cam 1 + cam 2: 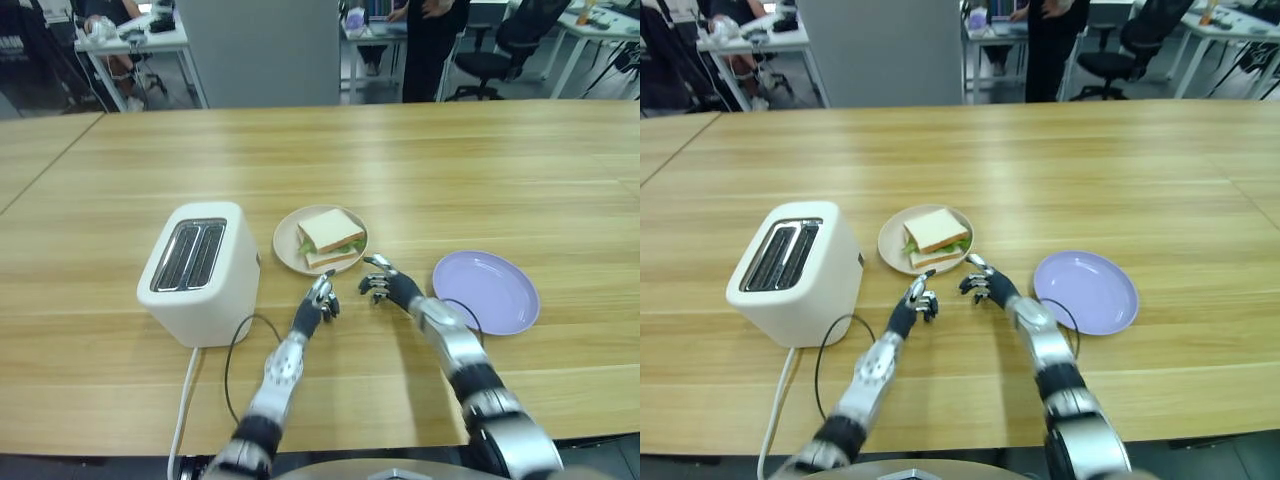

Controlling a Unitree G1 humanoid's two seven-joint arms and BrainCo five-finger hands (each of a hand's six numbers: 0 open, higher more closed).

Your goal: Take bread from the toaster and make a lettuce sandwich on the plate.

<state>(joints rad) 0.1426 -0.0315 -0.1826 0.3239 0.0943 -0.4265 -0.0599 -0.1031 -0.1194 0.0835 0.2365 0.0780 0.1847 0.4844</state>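
- The left hand (318, 300) is hanging low over the light wooden table (420, 160), fingers loosely curled and holding nothing.
- The right hand (385, 283) is hanging near it, also curled and gripping nothing.
- A white boxy two-slot toaster (197, 270) is sitting at the left, and a round lilac plate (487, 290) at the right.
- Just beyond the hands, a round beige plate (290, 250) is carrying the white-bread lettuce sandwich (330, 237).

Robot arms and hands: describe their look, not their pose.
The left arm and right arm are slim segments of shiny silver metal with black bands at the joints. The left hand and right hand are dark grey to black with silvery highlights.
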